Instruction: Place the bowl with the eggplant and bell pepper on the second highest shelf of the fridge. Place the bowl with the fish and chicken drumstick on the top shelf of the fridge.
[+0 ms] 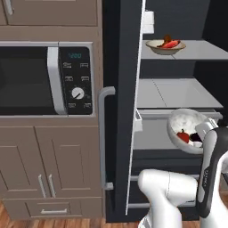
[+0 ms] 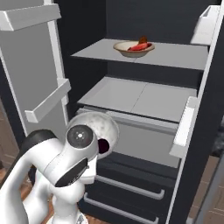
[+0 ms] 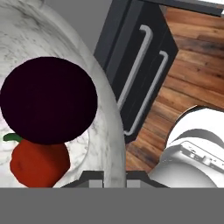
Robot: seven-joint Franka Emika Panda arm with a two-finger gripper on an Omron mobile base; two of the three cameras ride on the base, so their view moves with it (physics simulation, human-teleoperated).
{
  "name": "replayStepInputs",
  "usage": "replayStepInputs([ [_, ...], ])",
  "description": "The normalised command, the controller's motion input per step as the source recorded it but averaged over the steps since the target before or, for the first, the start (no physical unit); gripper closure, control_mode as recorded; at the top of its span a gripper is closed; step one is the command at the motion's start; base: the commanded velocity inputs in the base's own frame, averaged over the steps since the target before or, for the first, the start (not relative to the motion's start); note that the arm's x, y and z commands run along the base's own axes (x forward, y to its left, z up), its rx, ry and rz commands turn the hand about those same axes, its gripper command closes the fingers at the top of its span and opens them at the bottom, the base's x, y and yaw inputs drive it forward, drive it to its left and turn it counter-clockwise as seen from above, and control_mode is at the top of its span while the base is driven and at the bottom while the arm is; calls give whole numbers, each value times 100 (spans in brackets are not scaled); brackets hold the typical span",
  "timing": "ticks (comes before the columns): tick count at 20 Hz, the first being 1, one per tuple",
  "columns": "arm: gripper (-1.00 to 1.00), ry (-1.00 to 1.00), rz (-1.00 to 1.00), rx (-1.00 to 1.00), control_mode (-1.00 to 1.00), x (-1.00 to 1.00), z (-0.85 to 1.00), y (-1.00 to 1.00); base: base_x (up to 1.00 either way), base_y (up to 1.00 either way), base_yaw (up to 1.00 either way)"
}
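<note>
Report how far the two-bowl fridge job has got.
Done: the tan bowl already sits on the top shelf. In hand: the pincer grips the marble bowl holding eggplant and bell pepper. Left: setting it on the second shelf.

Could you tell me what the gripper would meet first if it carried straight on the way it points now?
The gripper is shut on the marble bowl's rim, pointing downward. Beyond the bowl, the hand view shows the fridge's dark lower drawers and wood floor; probably the drawers come first, though depth is unclear.
</note>
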Motion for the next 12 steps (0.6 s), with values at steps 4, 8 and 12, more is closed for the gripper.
replayStepInputs([
  [4,100,0,0,0,100,0,0,0,84,-3,-5],
  [8,100,0,0,0,100,0,0,0,98,0,-6],
  [12,100,-3,-3,-1,-100,69,27,0,22,0,-1],
])
